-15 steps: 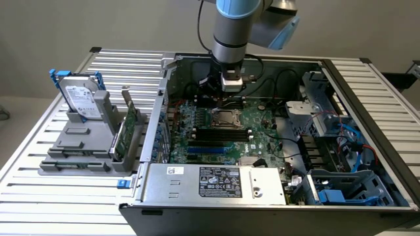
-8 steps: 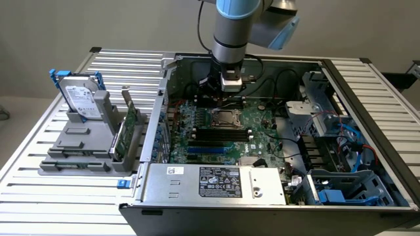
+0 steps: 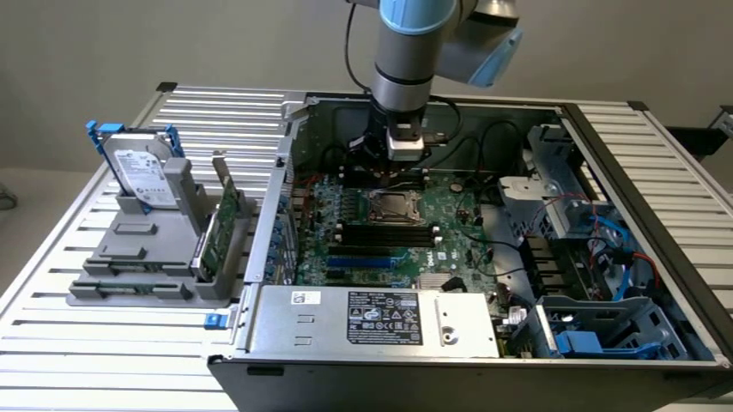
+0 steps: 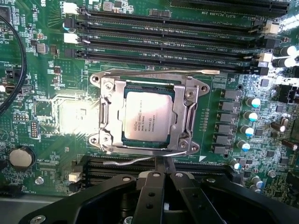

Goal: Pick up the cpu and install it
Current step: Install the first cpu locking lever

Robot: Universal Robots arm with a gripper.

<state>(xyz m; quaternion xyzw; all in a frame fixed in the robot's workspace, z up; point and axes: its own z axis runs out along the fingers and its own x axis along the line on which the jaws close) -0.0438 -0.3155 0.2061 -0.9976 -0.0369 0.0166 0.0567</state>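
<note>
Power supply (image 3: pixel 384 318): silver box with a label, nearest to me, at six o'clock of the motherboard (image 3: pixel 458 249) in the exterior view.
Memory slots (image 3: pixel 390 232): long black slots, just at six o'clock of the socket.
Cpu (image 3: pixel 396 204) (image 4: pixel 148 116): lies flat in the socket with its silvery top up, and the metal socket frame (image 4: pixel 108 116) sits around it.
Gripper (image 3: pixel 390 178) (image 4: pixel 163 164): fingers pressed together with nothing between them. It hangs just at twelve o'clock of the cpu, tips by the frame's edge. I can't tell whether they touch it.
Hard drive (image 3: pixel 143 176): upright in a grey rack (image 3: pixel 137 257), well away at nine o'clock of the case.
Green card (image 3: pixel 223 219): on edge in that rack.
</note>
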